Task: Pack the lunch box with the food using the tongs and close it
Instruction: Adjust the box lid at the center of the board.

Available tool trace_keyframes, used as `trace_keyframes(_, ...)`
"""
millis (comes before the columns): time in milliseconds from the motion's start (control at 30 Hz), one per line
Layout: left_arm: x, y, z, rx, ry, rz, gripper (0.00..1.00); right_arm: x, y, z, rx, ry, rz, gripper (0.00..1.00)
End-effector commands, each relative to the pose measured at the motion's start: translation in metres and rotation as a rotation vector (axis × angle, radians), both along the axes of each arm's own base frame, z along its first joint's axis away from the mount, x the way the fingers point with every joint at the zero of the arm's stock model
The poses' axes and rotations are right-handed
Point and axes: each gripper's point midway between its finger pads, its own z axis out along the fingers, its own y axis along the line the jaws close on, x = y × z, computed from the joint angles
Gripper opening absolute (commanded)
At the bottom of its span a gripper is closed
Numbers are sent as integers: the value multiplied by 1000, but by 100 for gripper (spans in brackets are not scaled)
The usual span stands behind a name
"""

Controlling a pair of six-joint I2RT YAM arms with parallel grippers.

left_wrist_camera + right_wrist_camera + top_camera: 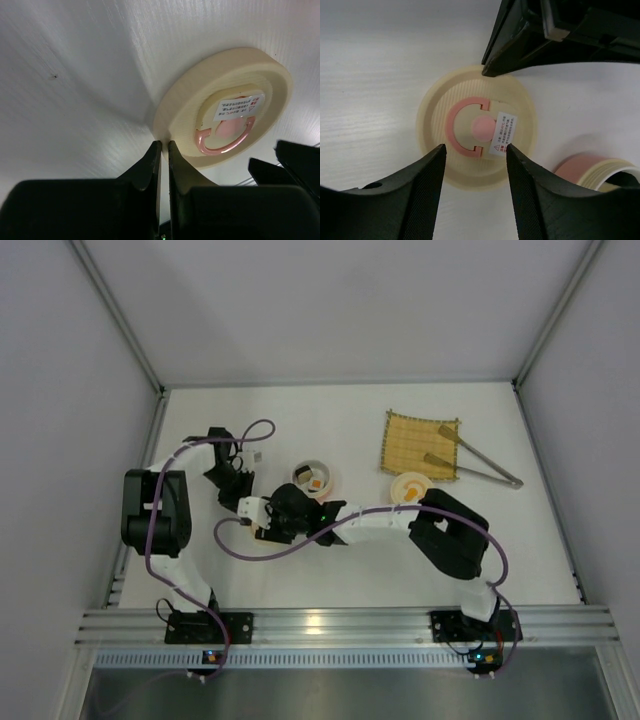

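A round cream lid [432, 107] with a pink ring handle is held tilted over the white table, and both grippers meet over it. My left gripper [164, 142] is shut, its tips pinching the rim of the lid [240, 75]; from the right wrist its fingers [492, 67] touch the far edge. My right gripper [476, 147] is open, its fingers standing either side of the lid's near part. The lunch box [313, 478] stands just behind, with food [316, 481] inside. The tongs [487, 468] lie at the back right, partly on the mat.
A tan bamboo mat [415, 440] lies at the back right. In front of it stands a second cream round container [411, 487] with something orange inside. The lunch box's pink-rimmed side [590, 167] shows close to my right fingers. Purple cables loop beside both arms.
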Motion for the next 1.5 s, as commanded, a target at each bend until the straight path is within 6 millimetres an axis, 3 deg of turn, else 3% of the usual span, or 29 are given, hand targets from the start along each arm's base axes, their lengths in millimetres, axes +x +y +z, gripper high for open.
trace_keyframes(0, -27, -2, -12, -11, 126, 12, 0, 6, 30, 24, 126, -17, -33, 52)
trace_keyframes(333, -27, -8, -13, -46, 142, 22, 0, -4, 40, 6, 111, -32, 5, 58)
trace_keyframes(567, -30, -10, -14, -58, 152, 18, 0, -19, 37, -8, 68, -53, 63, 59)
trace_keyframes(633, -29, -9, -15, -54, 148, 15, 0, -18, 36, -11, 66, -68, 65, 58)
trace_keyframes(767, -31, -5, -17, -37, 139, -4, 0, 3, 31, -12, 44, -152, -12, 53)
trace_keyframes(867, -35, 2, -22, 0, 128, -29, 0, 9, 31, -8, 39, -185, -34, 45)
trace_keyframes(1000, -40, 7, -25, 18, 129, -57, 0, 9, 26, 8, 46, -214, -22, 44)
trace_keyframes(1267, -40, 5, -25, 7, 135, -61, 0, -30, 18, 17, 45, -63, 113, 55)
trace_keyframes(1467, -38, 5, -24, 5, 131, -60, 0, -43, 14, 0, 0, 1, 151, 57)
